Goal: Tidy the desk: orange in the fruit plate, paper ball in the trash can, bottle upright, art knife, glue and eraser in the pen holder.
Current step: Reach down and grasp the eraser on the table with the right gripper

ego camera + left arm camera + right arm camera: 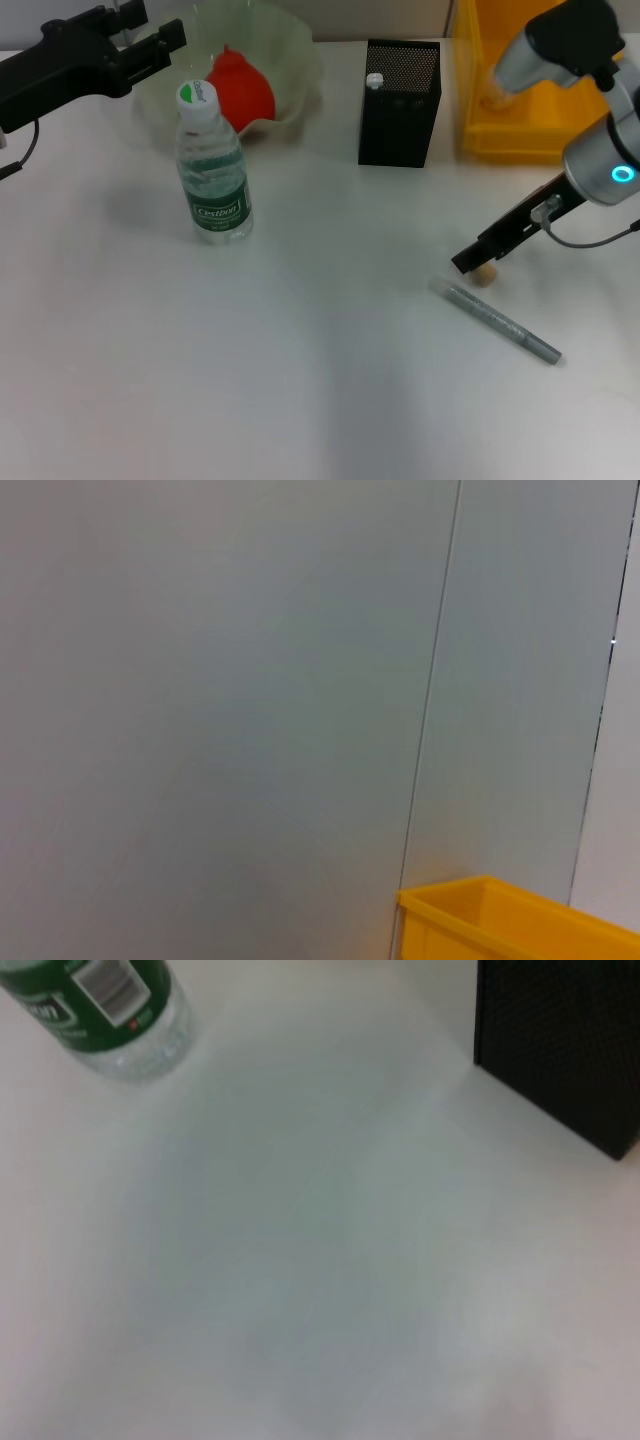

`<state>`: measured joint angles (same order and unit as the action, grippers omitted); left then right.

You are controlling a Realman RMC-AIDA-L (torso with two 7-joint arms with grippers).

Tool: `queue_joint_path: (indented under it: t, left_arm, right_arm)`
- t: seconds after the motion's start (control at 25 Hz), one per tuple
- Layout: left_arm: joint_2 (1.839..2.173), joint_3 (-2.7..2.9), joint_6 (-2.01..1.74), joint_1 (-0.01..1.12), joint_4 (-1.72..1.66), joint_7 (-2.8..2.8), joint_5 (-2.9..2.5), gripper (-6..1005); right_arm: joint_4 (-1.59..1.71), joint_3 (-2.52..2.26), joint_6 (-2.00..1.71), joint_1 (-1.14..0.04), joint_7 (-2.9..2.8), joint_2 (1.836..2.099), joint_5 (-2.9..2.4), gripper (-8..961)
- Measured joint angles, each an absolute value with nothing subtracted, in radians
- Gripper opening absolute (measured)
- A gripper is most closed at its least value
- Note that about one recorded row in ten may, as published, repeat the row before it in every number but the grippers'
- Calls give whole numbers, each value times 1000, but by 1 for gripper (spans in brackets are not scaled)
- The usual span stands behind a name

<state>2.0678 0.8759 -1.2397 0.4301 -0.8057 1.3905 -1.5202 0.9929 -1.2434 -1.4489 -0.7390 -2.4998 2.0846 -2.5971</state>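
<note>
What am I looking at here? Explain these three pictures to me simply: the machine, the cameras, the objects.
A two-armed robot tidies a white desk. The head view looks down from its head. The left gripper hangs raised near the fruit plate, which holds the orange. The right gripper is low over the eraser, beside a grey pen-like tool. The bottle stands upright; behind are the pen holder and trash can. Each wrist view comes from a camera on that arm. Nothing looks held.
</note>
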Motion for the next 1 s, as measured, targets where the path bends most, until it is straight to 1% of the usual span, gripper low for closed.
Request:
queue_joint_path:
  t: [0.6, 0.8, 0.92, 1.0]
  left_arm:
    - [2068, 874, -1239, 421, -805, 1390, -1520, 593]
    - [2068, 874, -1239, 420, -805, 1390, -1520, 593]
    - [2067, 866, -1241, 420, -805, 1390, -1520, 593]
    - [2066, 861, -1244, 419, -805, 1390, -1519, 593]
  right_arm:
    - [912, -1262, -1402, -769, -2502, 2081, -2612, 352]
    - [961, -1208, -1429, -746, -2495, 2078, -2605, 156]
    - [1014, -1127, -1458, -721, -2469, 2078, -2590, 138]
    - [1079, -986, -1474, -671, -2383, 2077, -2470, 126]
